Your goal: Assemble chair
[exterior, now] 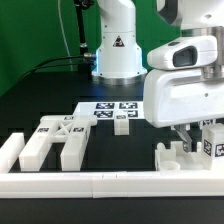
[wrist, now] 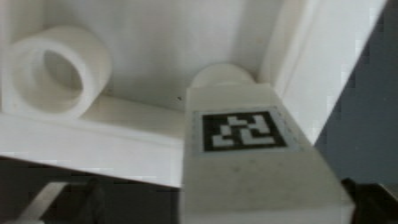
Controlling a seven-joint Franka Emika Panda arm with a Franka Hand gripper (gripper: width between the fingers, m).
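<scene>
My gripper (exterior: 192, 138) hangs low over a group of white chair pieces (exterior: 172, 156) at the exterior view's right, just behind the front rail. In the wrist view the gripper (wrist: 217, 204) is open around a square white chair leg (wrist: 246, 150) with a black-and-white tag; the leg is between the dark fingers (wrist: 368, 196). The leg's far end rests against a white chair piece with a round hole (wrist: 61, 72). The X-braced panel (exterior: 62, 128), one more leg (exterior: 36, 150) and a small cube (exterior: 121, 124) lie at the left.
The long white front rail (exterior: 100, 183) runs along the table edge. The marker board (exterior: 113, 107) lies in the middle, in front of the arm's base (exterior: 115, 60). A green backdrop stands behind.
</scene>
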